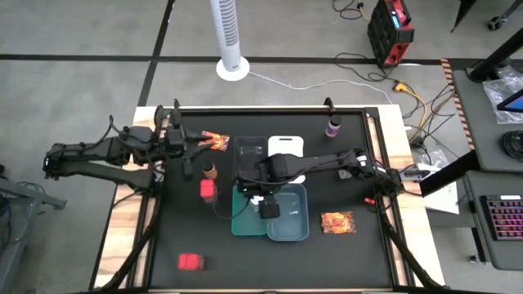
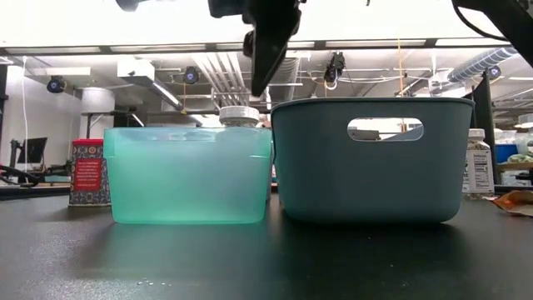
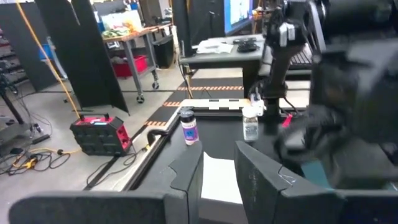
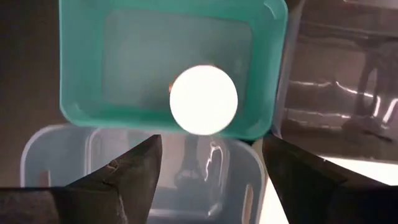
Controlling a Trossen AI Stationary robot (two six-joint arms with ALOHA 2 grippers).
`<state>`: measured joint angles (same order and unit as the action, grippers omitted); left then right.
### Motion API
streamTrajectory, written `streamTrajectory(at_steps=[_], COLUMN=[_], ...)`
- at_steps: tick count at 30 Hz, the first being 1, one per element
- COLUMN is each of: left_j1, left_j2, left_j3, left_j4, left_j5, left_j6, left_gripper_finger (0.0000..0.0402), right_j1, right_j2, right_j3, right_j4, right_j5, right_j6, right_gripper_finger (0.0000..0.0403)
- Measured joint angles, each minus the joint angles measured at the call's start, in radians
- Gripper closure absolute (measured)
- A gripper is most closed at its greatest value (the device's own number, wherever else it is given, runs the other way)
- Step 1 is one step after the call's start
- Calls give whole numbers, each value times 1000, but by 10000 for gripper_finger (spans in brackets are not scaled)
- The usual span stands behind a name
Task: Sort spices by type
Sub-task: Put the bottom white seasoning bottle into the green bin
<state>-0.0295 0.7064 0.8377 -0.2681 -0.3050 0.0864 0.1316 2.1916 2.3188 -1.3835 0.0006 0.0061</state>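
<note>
Low view: the teal tray [image 2: 190, 175] and grey-blue tray [image 2: 370, 158] stand nearest, side by side; a white-capped jar [image 2: 239, 115] rises inside the teal tray; a red box [image 2: 87, 172] stands beyond its outer side.
Right wrist view: right gripper [image 4: 208, 165] spread open above the jar's cap, holding nothing.
High view: left gripper [image 1: 211, 144] beside an orange-red packet [image 1: 217, 141], grip impossible to tell; second packet [image 1: 337, 222] beside the grey-blue tray.

Black table [image 1: 245, 261] with trays and scattered spices

Four trays cluster at centre – teal tray [image 1: 245, 219], grey-blue tray [image 1: 292, 222], clear tray [image 1: 249, 151], white tray [image 1: 285, 145]. A red box [image 1: 190, 261] lies at 7 o'clock, another red box [image 1: 207, 190] and a brown-capped bottle [image 1: 210, 171] at 9, one orange-red packet [image 1: 216, 140] at 11, the purple bottle [image 1: 333, 126] at 1, a second packet [image 1: 337, 222] at 4.
</note>
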Motion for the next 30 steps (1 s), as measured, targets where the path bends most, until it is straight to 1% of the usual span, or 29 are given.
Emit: streamTrajectory(at_steps=[3, 6, 8, 10, 14, 18, 21, 24, 27, 30], left_j1=[-28, -66, -100, -141, -241, -335, -385, -414, -422, -422], left_j2=[6, 7, 5, 7, 6, 5, 11, 13, 13, 13], left_j3=[-18, -52, -80, -98, -125, -138, -139, -140, -140, -140], left_j4=[1, 36, 57, 63, 69, 73, 90, 106, 116, 121], left_j5=[0, -15, -55, -119, -273, -366, -400, -420, -421, -423], left_j6=[-2, -18, -21, -26, -34, -36, -35, -32, -27, -24], left_gripper_finger=[327, 327, 327, 327, 327, 327, 327, 327, 327, 327], right_j1=[1, 2, 8, 21, 59, 98, 117, 120, 119, 119], right_j2=[-31, -80, -113, -152, -255, -373, -433, -453, -440, -410], right_j3=[-7, -49, -95, -160, -346, -586, -753, -872, -939, -954], right_j4=[-47, -44, -20, 19, 166, 425, 656, 835, 963, 1039], right_j5=[2, 3, 3, 1, -9, -12, -13, -45, -53, -42], right_j6=[12, 35, 41, 42, 43, 32, 26, 15, 1, -24], right_gripper_finger=[165, 199, 226, 256, 320, 380, 389, 391, 393, 393])
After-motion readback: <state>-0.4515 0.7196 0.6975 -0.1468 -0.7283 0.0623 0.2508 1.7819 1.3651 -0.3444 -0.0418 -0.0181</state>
